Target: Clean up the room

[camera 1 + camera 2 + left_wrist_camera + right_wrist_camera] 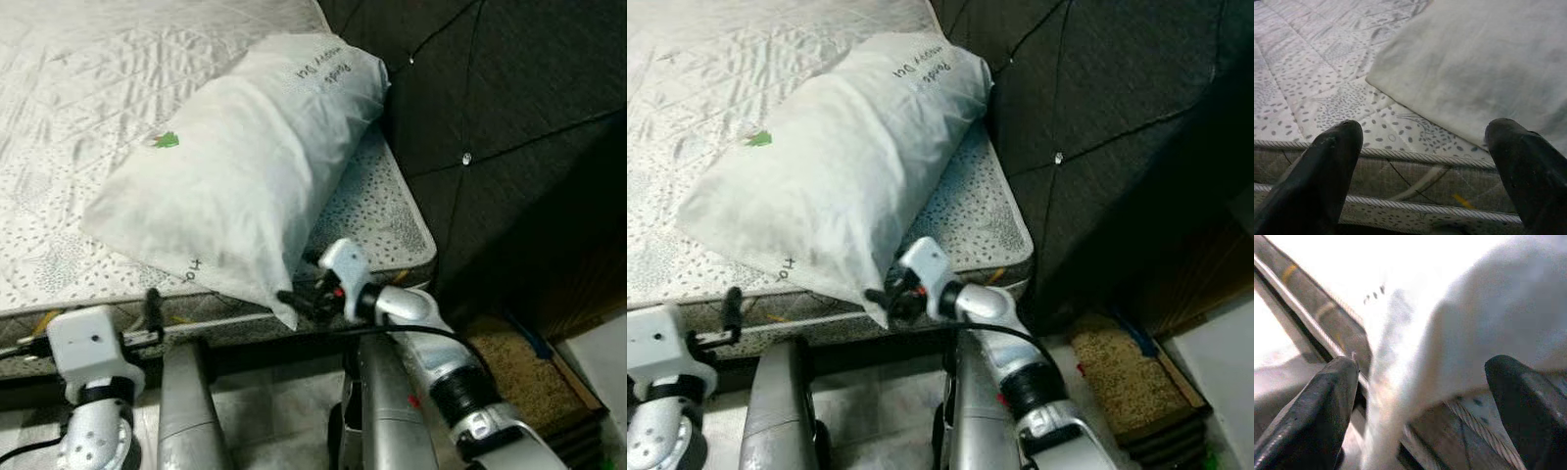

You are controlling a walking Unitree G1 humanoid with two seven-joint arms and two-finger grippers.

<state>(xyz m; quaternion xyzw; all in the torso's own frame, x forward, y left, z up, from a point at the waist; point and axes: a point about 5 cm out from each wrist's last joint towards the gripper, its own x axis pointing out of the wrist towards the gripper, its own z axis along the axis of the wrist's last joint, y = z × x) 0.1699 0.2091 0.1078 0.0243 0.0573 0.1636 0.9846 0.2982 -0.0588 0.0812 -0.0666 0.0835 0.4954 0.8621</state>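
A white pillow [235, 162] lies on the bare mattress [59, 88] of a bed, near the corner beside the dark padded headboard [490, 117]. Its long axis runs diagonally: the far end points toward the headboard, while the near corner [287, 315] overhangs the mattress edge and hangs toward the floor. The right gripper [1420, 396] is at that overhanging corner with its fingers [1317, 406] spread apart, the drooping fabric lying between them but not pinched. The left gripper [1422, 161] hovers just off the mattress edge, aimed at the pillow's other near corner, its fingers [1327, 166] likewise released and holding nothing. Likely risk: if the right fingers close on loose cover fabric alone, the filling may sag or the cloth slip free. A pull outward from this overhanging corner could also drag the pillow off the bed, since part of it is already unsupported.
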